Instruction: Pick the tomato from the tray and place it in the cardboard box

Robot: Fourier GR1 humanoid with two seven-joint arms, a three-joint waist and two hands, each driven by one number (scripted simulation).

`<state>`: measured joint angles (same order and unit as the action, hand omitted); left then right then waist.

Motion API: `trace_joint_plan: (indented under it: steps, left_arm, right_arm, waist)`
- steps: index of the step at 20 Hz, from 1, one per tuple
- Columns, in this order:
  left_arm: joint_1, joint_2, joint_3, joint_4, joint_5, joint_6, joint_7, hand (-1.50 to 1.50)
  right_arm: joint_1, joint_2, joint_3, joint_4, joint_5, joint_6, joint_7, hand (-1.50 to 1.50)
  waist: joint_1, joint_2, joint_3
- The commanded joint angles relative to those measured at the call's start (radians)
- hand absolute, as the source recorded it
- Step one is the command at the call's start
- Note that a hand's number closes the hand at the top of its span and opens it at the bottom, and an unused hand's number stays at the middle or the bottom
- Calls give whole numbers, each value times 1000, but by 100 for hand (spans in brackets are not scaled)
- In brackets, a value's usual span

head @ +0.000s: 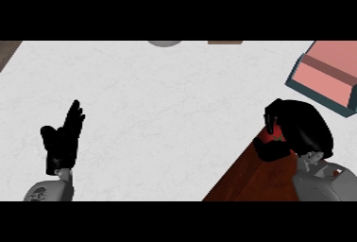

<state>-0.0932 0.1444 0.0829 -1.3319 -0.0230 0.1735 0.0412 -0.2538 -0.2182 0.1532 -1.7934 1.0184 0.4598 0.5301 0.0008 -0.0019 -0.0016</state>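
right hand (301, 128) curled round tomato (274, 135) over tray (244, 182); left hand (63, 139) fingers straight, resting at bench (174, 94) left; box (327, 78) upper right.

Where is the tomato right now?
In the head view, the tomato is at the right, wrapped in the right hand over the tray, with the cardboard box farther up the counter.

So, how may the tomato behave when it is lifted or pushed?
The part of the tomato that shows looks rounded, so it would probably roll on the flat tray if released. It fits inside the curl of the right hand, so it is probably light. Most of it is hidden, so its skin cannot be judged.
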Motion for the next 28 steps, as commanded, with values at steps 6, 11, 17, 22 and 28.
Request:
trace_joint_plan:
  steps: [6, 11, 17, 22, 28]
  left_arm:
    - [8, -15, 17, 35, 1, 13, -41, 0]
    - [17, -20, -7, 18, -16, 2, -32, 0]
    - [-28, -1, 22, 53, -7, -1, -10, 0]
    - [20, -8, 0, -36, -8, -10, 36, 0]
    - [-5, 4, 11, -11, 4, -37, 12, 0]
  right_arm:
    - [-158, 31, -107, -380, -69, 206, 205, 150]
    - [-278, -46, -261, -296, -116, 235, 187, 150]
    - [-367, -220, -438, -140, -160, 188, 48, 150]
    - [-369, -256, -479, 23, -157, 62, -54, 150]
    - [-448, -319, -526, 377, -146, -126, -235, 150]
  waist:
    - [-10, -3, 0]
    - [0, 1, 1]
    - [0, 5, 1]
    - [6, 2, 2]
    - [13, 6, 2]
